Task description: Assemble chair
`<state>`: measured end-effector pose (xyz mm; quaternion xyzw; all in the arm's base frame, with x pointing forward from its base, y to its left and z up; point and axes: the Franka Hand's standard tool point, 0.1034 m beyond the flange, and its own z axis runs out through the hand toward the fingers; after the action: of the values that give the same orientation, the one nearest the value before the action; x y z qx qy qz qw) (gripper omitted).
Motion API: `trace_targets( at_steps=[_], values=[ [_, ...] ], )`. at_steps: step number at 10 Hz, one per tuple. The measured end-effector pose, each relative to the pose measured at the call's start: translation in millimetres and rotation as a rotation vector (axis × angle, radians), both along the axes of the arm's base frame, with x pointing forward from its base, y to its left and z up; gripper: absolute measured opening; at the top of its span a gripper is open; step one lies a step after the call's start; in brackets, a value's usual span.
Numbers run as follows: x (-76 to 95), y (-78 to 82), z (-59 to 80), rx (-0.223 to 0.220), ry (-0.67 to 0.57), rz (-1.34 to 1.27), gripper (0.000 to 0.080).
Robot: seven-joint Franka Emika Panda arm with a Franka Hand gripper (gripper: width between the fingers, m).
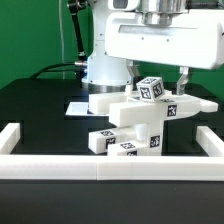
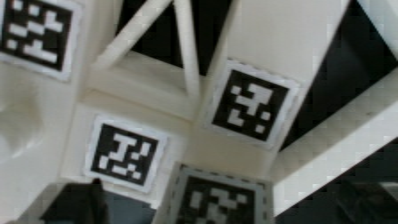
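The white arm (image 1: 105, 62) bends forward over the table, its gripper (image 1: 157, 76) pointing straight down with the two dark fingers (image 1: 183, 75) spread wide apart.

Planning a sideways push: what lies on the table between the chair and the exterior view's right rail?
Between chair and rail, only bare table, shown in the exterior view.

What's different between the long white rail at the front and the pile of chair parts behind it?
The rail is plain; the chair parts carry black-and-white square tags. The rail is one long low bar lying flat; the chair parts are blocky pieces piled up, some of them tilted. Both are white.
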<state>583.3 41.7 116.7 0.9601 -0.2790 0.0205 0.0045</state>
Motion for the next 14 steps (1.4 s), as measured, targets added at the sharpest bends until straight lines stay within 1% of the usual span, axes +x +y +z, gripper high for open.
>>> trace_targets(
  at_steps=[3, 8, 9, 14],
  values=[
    [0.9, -1.2, 0.7, -0.009, 0.003, 0.257, 0.0648],
    [1.0, -2.6, 0.8, -0.024, 0.011, 0.599, 0.0648],
    [1.0, -3.4, 0.8, -0.032, 0.015, 0.705, 0.0648],
    [1.1, -7.7, 0.8, -0.06, 0.033, 1.043, 0.0648]
  ],
)
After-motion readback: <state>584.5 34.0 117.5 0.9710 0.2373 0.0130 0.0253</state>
